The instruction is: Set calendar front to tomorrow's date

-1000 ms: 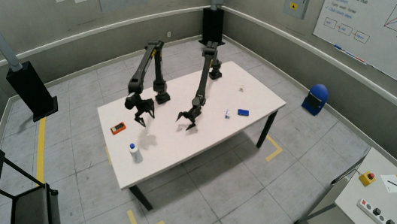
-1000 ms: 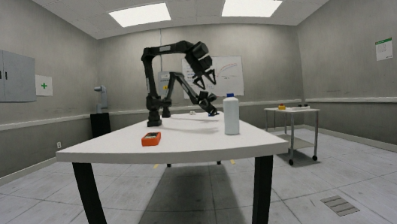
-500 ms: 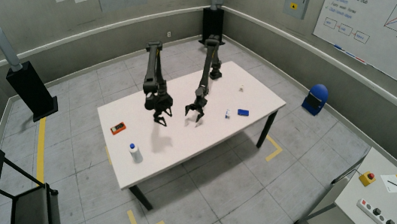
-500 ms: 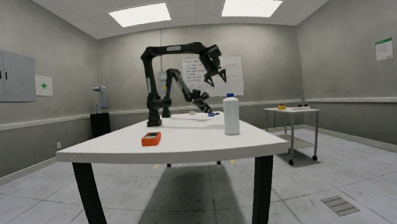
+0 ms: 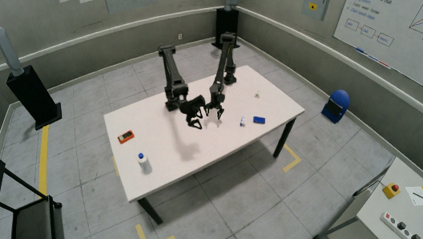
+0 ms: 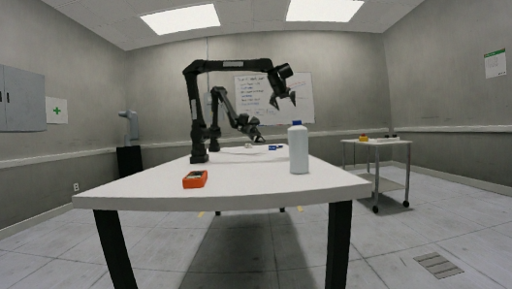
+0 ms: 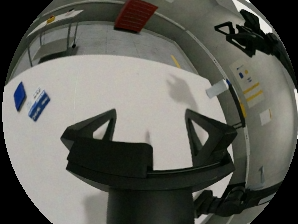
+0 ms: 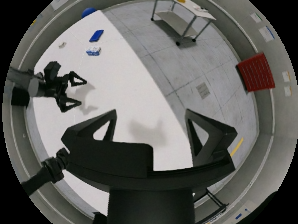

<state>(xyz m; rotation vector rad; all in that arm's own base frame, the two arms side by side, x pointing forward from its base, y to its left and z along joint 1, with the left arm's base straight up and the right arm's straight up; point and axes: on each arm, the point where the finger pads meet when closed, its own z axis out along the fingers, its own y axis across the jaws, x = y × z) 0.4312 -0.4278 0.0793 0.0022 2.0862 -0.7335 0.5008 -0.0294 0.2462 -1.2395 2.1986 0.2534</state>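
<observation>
The small blue-and-white boxy thing, which looks like the calendar (image 5: 243, 121) (image 7: 39, 105) (image 8: 93, 51), sits on the white table (image 5: 160, 160) (image 6: 233, 186) (image 7: 130, 80) (image 8: 107, 70) near the flat blue block (image 5: 259, 119) (image 7: 19, 96) (image 8: 97, 35); its date is too small to read; the black left gripper (image 5: 213, 115) (image 6: 262, 140) (image 7: 150, 112) (image 8: 84, 91) and black right gripper (image 5: 200, 121) (image 6: 286, 107) (image 7: 219, 32) (image 8: 150, 112) are wide open, holding nothing, above the table.

the bottle (image 5: 144, 164) (image 6: 299, 150) is white with a blue cap (image 5: 140, 155) (image 6: 297, 122); the multimeter (image 5: 126, 136) (image 6: 195, 179), orange.
</observation>
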